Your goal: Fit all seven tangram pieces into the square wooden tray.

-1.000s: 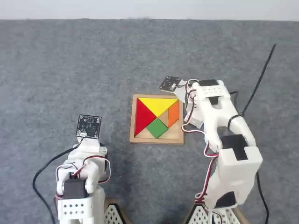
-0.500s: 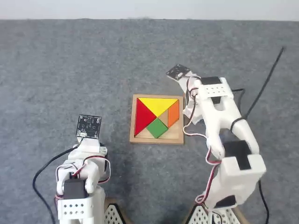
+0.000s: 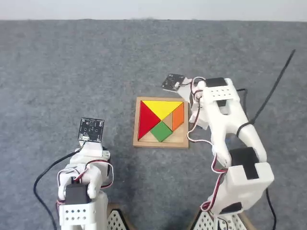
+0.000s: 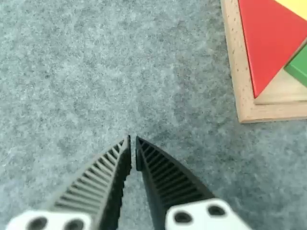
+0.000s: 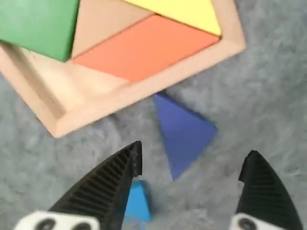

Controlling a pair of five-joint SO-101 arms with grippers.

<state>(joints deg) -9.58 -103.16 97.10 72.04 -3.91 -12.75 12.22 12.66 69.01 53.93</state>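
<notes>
While right tool (image 5: 194, 149) gapes, dark-blue triangle (image 5: 184, 132) lies beside tray (image 5: 120, 101) (outside)

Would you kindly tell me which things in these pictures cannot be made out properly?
- Light blue piece: right wrist view, largely behind a finger of the right hand; its shape cannot be told.
- Green piece: left wrist view, cut off by the picture's edge.
- Wooden tray: right wrist view, cut off by the edge, so its bare slots cannot be counted.
- Whatever lies just beside the tray: high view, covered by the right arm.
</notes>
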